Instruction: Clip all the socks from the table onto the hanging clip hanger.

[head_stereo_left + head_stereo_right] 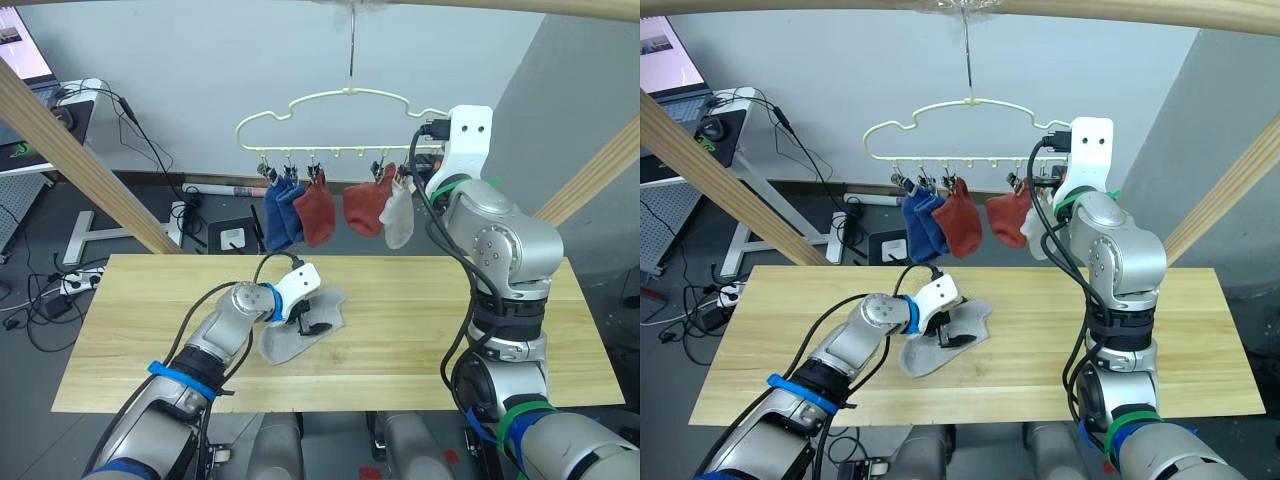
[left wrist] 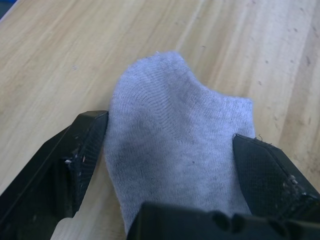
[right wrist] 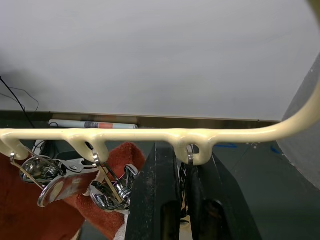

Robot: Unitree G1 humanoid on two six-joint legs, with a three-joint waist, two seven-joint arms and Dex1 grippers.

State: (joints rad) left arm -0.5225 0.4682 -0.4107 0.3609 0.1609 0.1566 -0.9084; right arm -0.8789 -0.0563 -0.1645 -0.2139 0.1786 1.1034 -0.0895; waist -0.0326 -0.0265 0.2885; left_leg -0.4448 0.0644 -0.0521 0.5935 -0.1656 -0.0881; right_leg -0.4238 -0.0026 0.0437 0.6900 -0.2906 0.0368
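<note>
One soft light grey ankle sock lies flat mid-way along the light wooden table, long axis diagonal. The left gripper is spread wide, straddling it. The right gripper is pinched narrow around a clip on the cream cloud-shaped clip hanger. No readable writing.

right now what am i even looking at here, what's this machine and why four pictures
A two-armed humanoid robot is hanging socks. Two pictures come from its head, looking down; two from cameras on its wrists. On the light wooden table lies one light grey ankle sock, with the left tool open around it. Above hangs a cream cloud-shaped clip hanger carrying two blue socks, two rust red socks and a pale grey one. The right tool is up at the hanger's end clip; its grip is unclear.
</note>
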